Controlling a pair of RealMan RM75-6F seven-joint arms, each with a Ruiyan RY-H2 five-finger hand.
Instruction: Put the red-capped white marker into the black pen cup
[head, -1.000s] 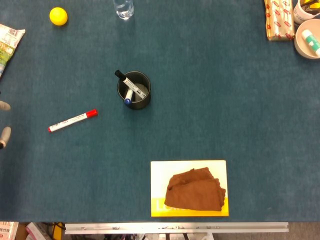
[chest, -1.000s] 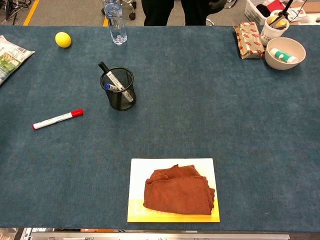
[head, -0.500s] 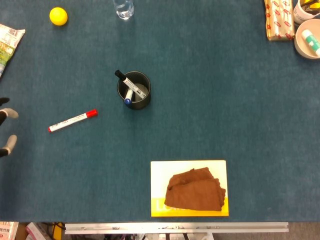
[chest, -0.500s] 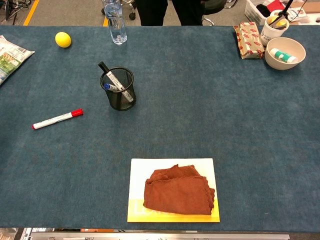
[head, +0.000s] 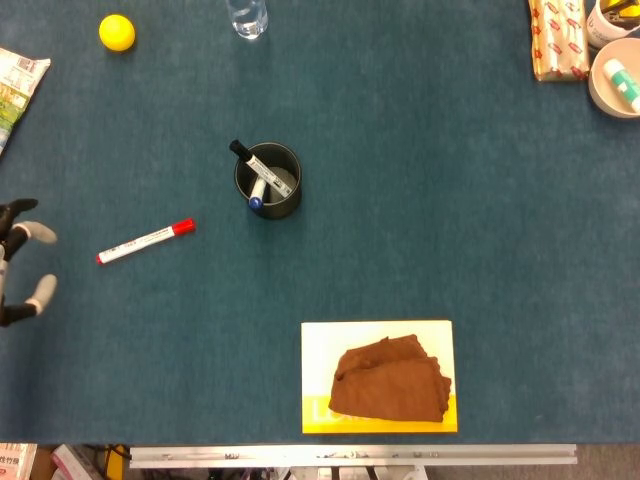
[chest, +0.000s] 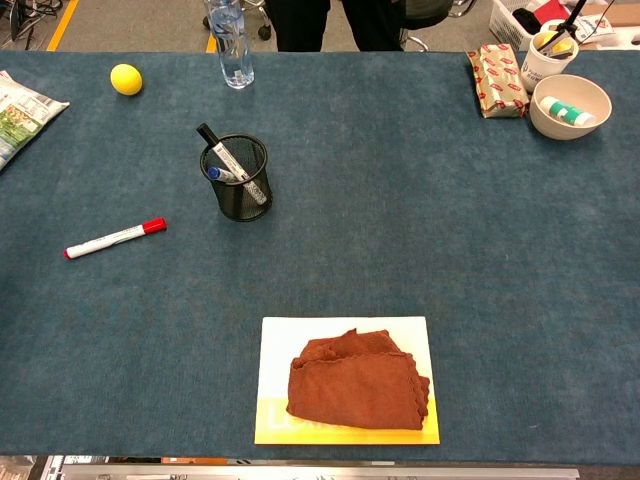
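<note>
The red-capped white marker (head: 145, 241) (chest: 115, 238) lies flat on the blue table, left of centre, its cap pointing right. The black mesh pen cup (head: 268, 180) (chest: 238, 177) stands upright to its upper right and holds two other markers. My left hand (head: 22, 265) shows at the left edge of the head view, fingers apart and holding nothing, well left of the marker. The chest view does not show it. My right hand is in neither view.
A yellow ball (head: 116, 32) and a clear bottle (chest: 227, 38) sit at the back left. A snack bag (chest: 22, 108) lies at the far left. A yellow-and-white board (head: 378, 333) with a brown cloth (head: 391, 379) lies front centre. A bowl (chest: 568, 105) and packet (chest: 497, 68) stand back right.
My left hand has come further into the head view from the left edge, moving right toward the marker. Marker and cup have not moved.
</note>
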